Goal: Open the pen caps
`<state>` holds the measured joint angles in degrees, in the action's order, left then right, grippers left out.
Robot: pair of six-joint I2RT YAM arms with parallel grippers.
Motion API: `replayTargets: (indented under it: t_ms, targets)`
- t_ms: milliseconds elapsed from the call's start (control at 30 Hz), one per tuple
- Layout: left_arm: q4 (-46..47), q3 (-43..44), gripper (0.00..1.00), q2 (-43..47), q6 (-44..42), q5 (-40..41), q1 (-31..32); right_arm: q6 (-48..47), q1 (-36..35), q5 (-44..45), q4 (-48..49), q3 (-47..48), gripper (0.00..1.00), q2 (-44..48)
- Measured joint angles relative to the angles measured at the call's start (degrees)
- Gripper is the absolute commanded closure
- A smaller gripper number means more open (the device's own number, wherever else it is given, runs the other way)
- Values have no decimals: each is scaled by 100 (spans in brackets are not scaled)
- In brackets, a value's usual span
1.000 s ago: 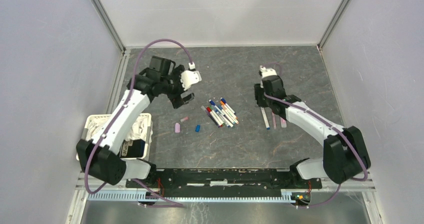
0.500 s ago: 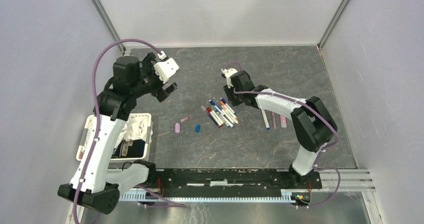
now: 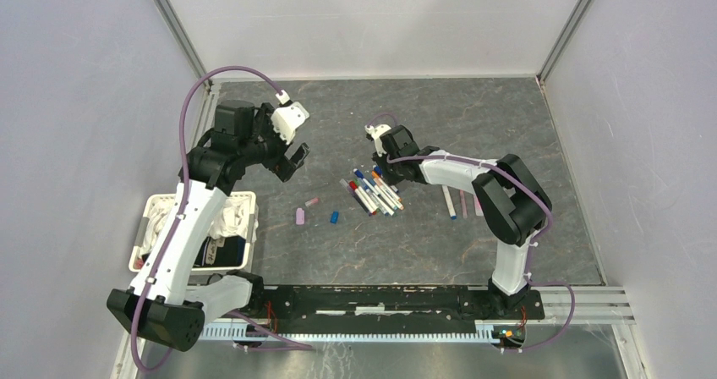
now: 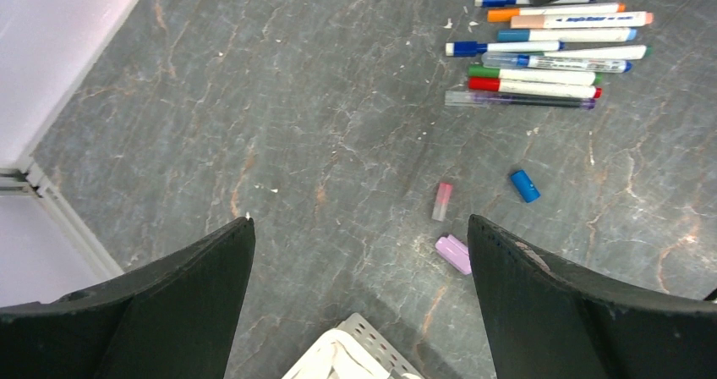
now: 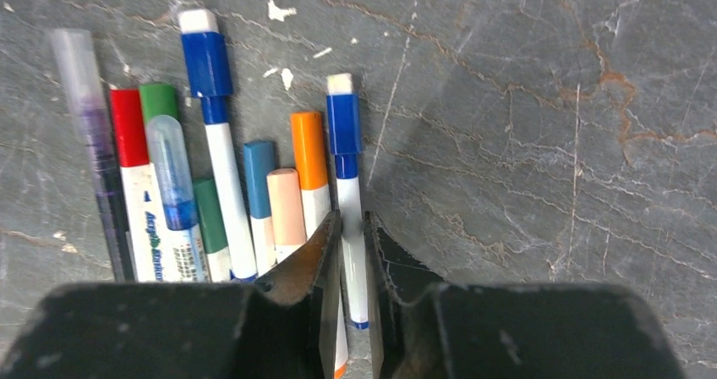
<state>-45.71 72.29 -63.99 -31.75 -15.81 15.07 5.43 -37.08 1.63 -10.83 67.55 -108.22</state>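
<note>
Several capped pens lie side by side in a pile (image 3: pixel 372 191), which also shows in the left wrist view (image 4: pixel 541 53). My right gripper (image 5: pixel 353 222) is shut on the white barrel of a blue-capped pen (image 5: pixel 347 189) at the pile's right edge; from above the right gripper (image 3: pixel 380 161) sits at the pile's far end. Three loose pen caps lie left of the pile: lilac (image 4: pixel 454 254), blue (image 4: pixel 525 186) and pink-red (image 4: pixel 441 201). My left gripper (image 4: pixel 359 227) is open and empty, held above the floor left of the caps (image 3: pixel 292 161).
A white perforated basket (image 3: pixel 161 205) with cloth in it stands at the near left; its corner (image 4: pixel 359 324) shows below my left fingers. Three uncapped pens (image 3: pixel 448 201) lie to the right of the pile. Grey walls enclose the stone-patterned table.
My right arm swung left from the uncapped pens to the pile and closed on the blue-capped pen. My left arm drew back to the left, then shifted slightly right, staying open.
</note>
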Motion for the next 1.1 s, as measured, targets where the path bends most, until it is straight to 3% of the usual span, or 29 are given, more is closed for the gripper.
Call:
replayTargets:
  t_ms: [167, 300, 400, 467, 533, 600, 900, 1100]
  targets:
    - [-2, -31, 1, -31, 46, -186, 0, -44, 0, 173, 94, -162, 83, -11]
    - [-4, -33, 1, -98, 48, -345, 0, -92, -7, 319, 236, -236, 70, -7]
    - [-2, -37, 1, -166, 50, -455, 0, -120, -15, 387, 363, -315, 69, 11]
    - [-2, -61, 0, -201, 57, -575, 2, -118, -15, 391, 455, -396, 78, 50]
    - [11, -153, 0, -203, 70, -739, 2, -96, 2, 334, 557, -470, 94, 81]
    - [24, -295, 0, -203, 70, -896, 11, -33, 31, 225, 634, -540, 100, 125]
    - [44, -973, 0, -474, -11, -1202, 404, 138, 483, -468, 284, -704, 100, 911]
    - [92, -1117, 0, -553, -448, -1453, 664, 411, 415, -2337, 125, -455, 100, 1620]
